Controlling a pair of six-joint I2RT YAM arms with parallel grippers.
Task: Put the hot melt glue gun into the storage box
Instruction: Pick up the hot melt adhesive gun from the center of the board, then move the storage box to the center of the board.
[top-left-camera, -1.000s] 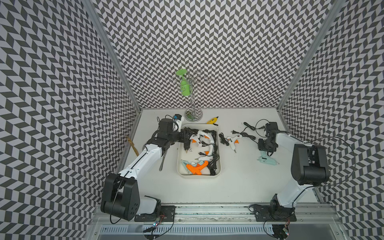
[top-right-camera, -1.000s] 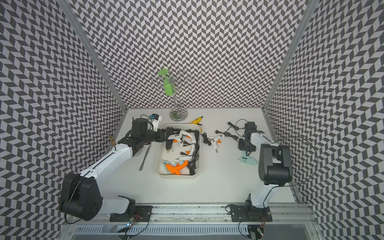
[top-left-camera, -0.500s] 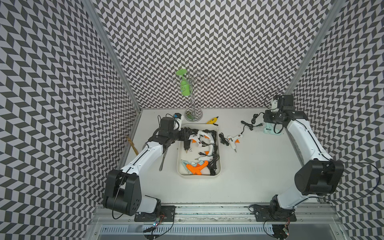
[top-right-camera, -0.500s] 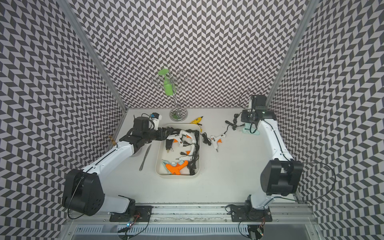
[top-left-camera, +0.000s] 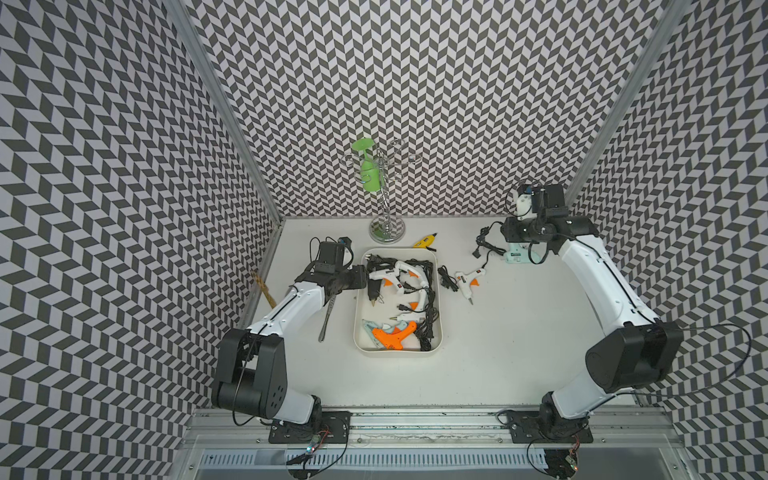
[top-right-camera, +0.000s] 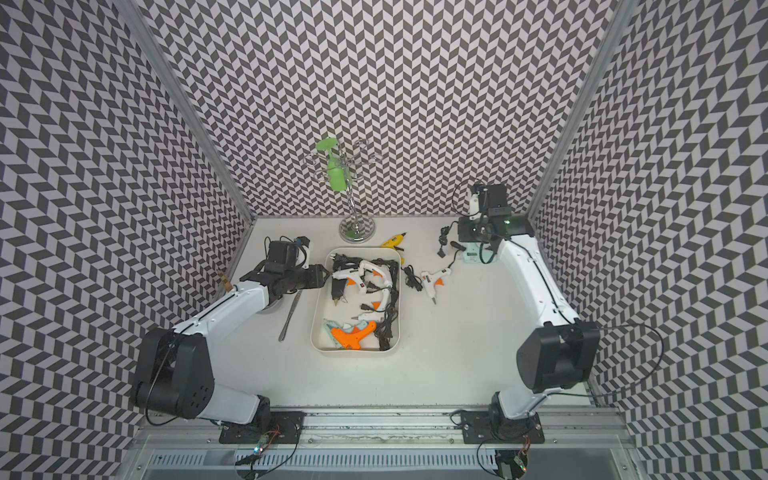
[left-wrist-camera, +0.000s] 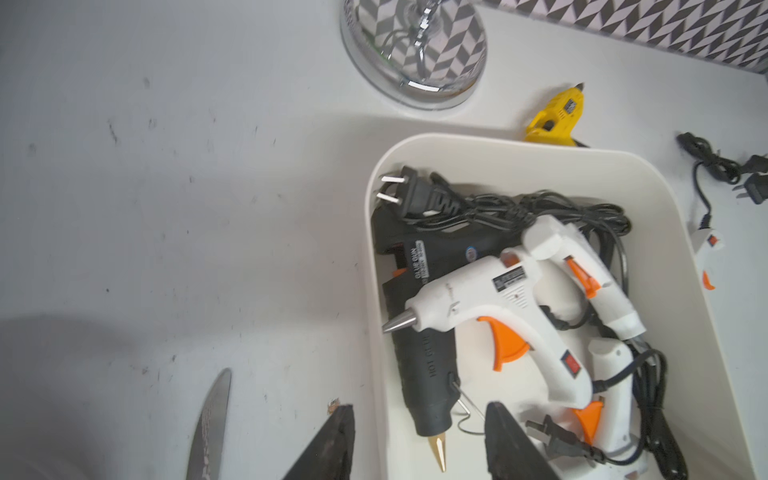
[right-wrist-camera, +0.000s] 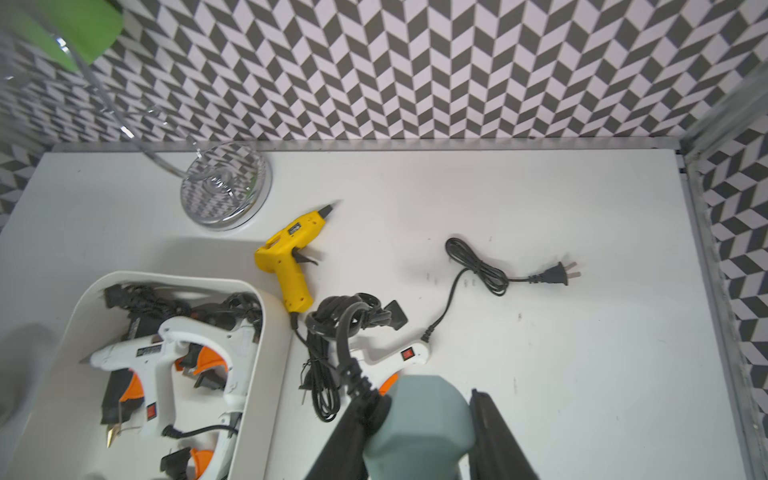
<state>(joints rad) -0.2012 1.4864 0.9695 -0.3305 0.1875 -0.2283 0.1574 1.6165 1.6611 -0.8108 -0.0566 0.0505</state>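
The storage box (top-left-camera: 397, 354) holds several glue guns (top-left-camera: 384, 274), the left gripper (left-wrist-camera: 419, 409) gapes empty at its rim, the right gripper (right-wrist-camera: 426, 397) clamps a mint glue gun (right-wrist-camera: 424, 432), and a yellow glue gun (top-left-camera: 424, 240) and a white glue gun (top-left-camera: 467, 279) lie on the table (top-left-camera: 519, 353).

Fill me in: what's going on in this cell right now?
The right gripper holds a pale green glue gun near the far right corner, not yet over the storage box. The left gripper hangs open at the box's far left corner, by a black glue gun inside. A yellow glue gun and a white glue gun lie on the table.
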